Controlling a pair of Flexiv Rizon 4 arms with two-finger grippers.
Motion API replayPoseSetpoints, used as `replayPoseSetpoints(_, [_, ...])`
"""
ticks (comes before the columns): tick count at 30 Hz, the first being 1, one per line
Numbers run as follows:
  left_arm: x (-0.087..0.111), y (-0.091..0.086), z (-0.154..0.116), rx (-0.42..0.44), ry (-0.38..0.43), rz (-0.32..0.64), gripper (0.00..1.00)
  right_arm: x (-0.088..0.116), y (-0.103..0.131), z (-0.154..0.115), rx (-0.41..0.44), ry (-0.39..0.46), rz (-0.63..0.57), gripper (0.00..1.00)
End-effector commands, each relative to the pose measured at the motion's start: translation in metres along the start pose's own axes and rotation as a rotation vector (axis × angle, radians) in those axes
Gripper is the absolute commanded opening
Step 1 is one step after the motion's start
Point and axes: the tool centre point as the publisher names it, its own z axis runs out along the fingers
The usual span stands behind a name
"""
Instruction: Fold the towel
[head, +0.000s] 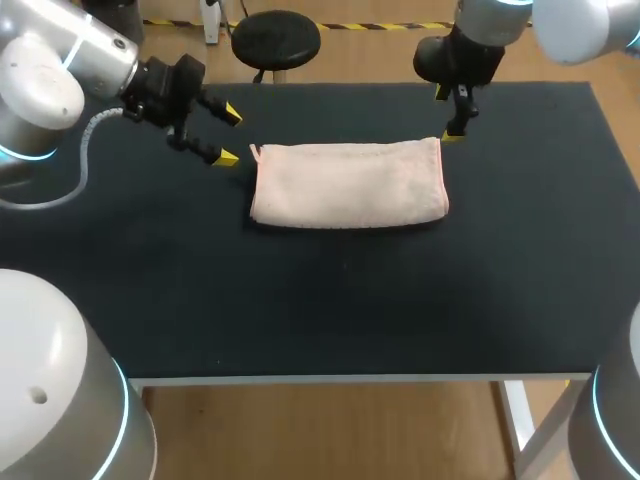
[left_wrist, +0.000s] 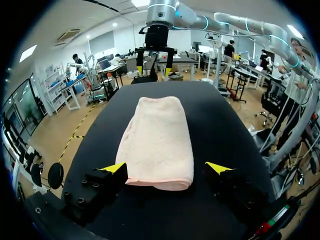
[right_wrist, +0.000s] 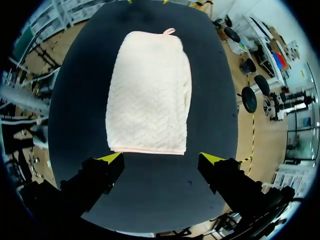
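Pink towel (head: 347, 183) lies folded on the counter (head: 350, 300), long axis nine-to-three; left hand (head: 230, 135) gapes wide just off its nine o'clock end, right hand (head: 447, 114) equally wide beside the two o'clock corner.

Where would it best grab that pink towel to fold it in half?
Probably the towel by its short end nearest the right gripper, coming from that side: it lies flat, and its thin layered edge faces those open jaws.
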Motion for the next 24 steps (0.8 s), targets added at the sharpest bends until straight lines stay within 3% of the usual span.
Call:
replayPoseSetpoints(1, [0.000, 0.000, 0.000, 0.000, -0.001, 0.001, 1.00, 0.013, 0.001, 0.015, -0.187, -0.098, 0.279, 1.00])
replayPoseSetpoints(6, [0.000, 0.000, 0.000, 0.000, -0.001, 0.001, 1.00, 0.022, 0.007, 0.015, -0.319, -0.101, 0.497, 1.00])
replayPoseSetpoints(12, [0.000, 0.000, 0.000, 0.000, -0.001, 0.001, 1.00, 0.024, 0.006, 0.010, -0.418, -0.065, 0.798, 1.00])
replayPoseSetpoints(20, [0.000, 0.000, 0.000, 0.000, -0.001, 0.001, 1.00, 0.033, -0.005, 0.014, -0.507, 0.067, 1.204, 1.00])
replayPoseSetpoints(24, [0.000, 0.000, 0.000, 0.000, -0.001, 0.001, 1.00, 0.039, -0.016, 0.031, -0.495, 0.184, 1.377, 1.00])
